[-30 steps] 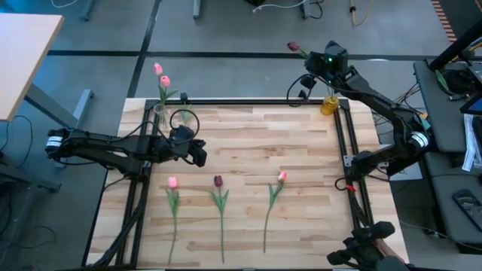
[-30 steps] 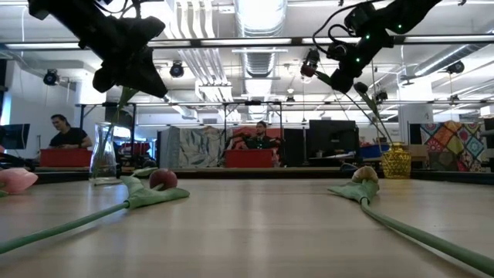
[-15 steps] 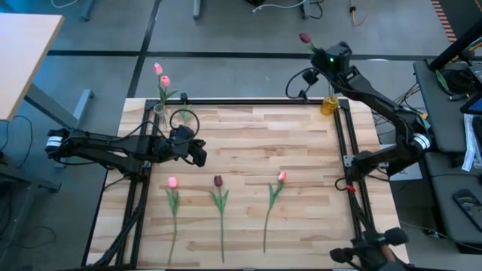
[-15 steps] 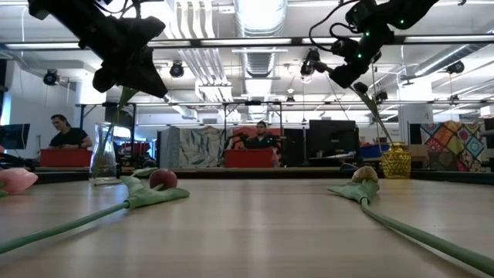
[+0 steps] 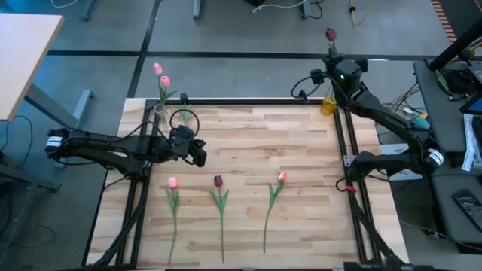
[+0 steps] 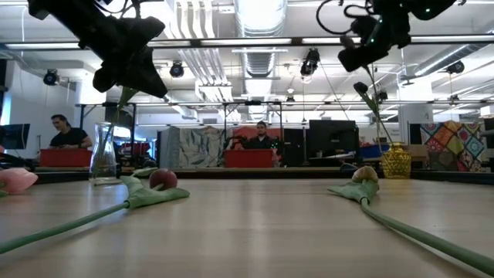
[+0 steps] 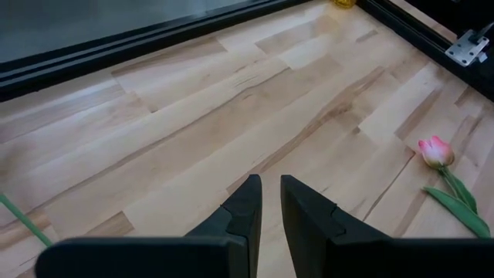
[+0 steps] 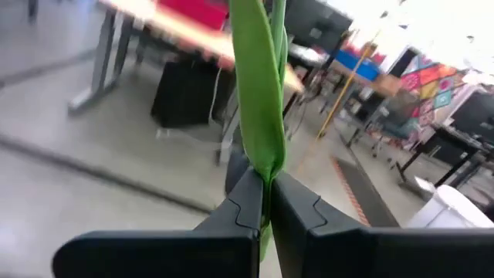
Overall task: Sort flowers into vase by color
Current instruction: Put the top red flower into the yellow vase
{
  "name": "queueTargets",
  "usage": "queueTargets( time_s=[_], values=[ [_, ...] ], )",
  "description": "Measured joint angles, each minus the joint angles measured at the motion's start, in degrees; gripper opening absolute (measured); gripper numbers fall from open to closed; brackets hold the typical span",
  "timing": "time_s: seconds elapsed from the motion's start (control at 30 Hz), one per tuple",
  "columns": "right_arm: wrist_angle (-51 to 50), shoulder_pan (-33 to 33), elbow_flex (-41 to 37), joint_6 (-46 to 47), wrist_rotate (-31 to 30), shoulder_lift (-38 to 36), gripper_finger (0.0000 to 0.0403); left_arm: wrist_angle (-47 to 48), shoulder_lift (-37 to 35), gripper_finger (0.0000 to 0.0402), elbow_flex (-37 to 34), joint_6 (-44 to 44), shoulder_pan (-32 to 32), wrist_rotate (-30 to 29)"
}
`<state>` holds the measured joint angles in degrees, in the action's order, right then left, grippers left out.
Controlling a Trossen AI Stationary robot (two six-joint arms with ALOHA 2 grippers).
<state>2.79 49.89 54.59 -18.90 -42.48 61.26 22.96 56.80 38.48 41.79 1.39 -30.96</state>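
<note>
My right gripper [image 5: 340, 72] [image 8: 267, 207] is high above the table's far right corner, shut on a maroon tulip [image 5: 330, 35]. Its stem [image 6: 380, 116] slants down to the yellow vase [image 5: 328, 105] [image 6: 396, 161]; I cannot see whether the end is inside. A clear vase [image 5: 160, 113] at the far left holds two pink tulips [image 5: 161, 75] by their stems. A pink tulip [image 5: 172, 182], a maroon tulip [image 5: 218, 181] and another pink tulip [image 5: 282, 177] lie flat on the table. My left gripper [image 5: 199, 153] [image 7: 270, 202] hovers shut near the clear vase, touching nothing. My right gripper pinches the maroon tulip between its two fingers at the stem and a folded green leaf [image 8: 259, 150], some way below the head. The fingers lie across the stem. The tulip stands nearly upright in the hold, head above the gripper, lower stem [image 6: 384, 131] reaching down toward the yellow vase.
A black frame rail [image 5: 343, 143] runs along the table's right edge, another [image 5: 248, 100] along the far edge. Bare wood [image 5: 263, 135] lies between the vases and the row of lying tulips. People sit at desks in the room behind [image 6: 261, 139].
My right gripper has moved toward the table's right and turned, still shut on the maroon tulip. The tulip's head has swung from left of the yellow vase to above and beyond it, so the stem now stands steeper; its lower end has stayed by the vase.
</note>
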Motion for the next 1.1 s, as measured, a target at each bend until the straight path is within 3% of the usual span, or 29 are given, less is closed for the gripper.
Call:
queueTargets(
  time_s=[0.2, 0.53, 0.67, 0.73, 0.97, 1.1],
  values=[
    [3.75, -6.15, -2.81, 0.10, -9.17, -2.66, 0.0009, 0.00, 0.00, 0.0035, 0.02, -0.63, 0.00, 0.35],
    [3.53, -24.84, -6.40, -4.83, -28.76, -12.94, 0.0009, 0.14, -0.09, 0.0035, 0.02, -0.85, 0.00, 0.66],
    [2.47, -27.99, -9.35, -5.12, -32.26, -19.18, 0.0009, 0.32, -0.09, 0.0035, 0.02, -0.90, 0.00, 1.71],
    [-1.05, -28.25, -10.15, -4.59, -30.50, -22.60, 0.0009, 0.35, -0.09, 0.0036, 0.02, -1.26, 0.00, 1.99],
    [-22.24, -28.13, -10.24, 4.20, -9.82, -32.82, 0.0009, 0.32, -0.11, 0.0035, 0.02, -1.28, 0.00, 2.07],
    [-27.34, -26.78, -9.91, 3.78, -1.65, -35.89, 0.0009, 0.28, -0.11, 0.0035, 0.02, -1.32, -0.08, 2.77]
  ],
)
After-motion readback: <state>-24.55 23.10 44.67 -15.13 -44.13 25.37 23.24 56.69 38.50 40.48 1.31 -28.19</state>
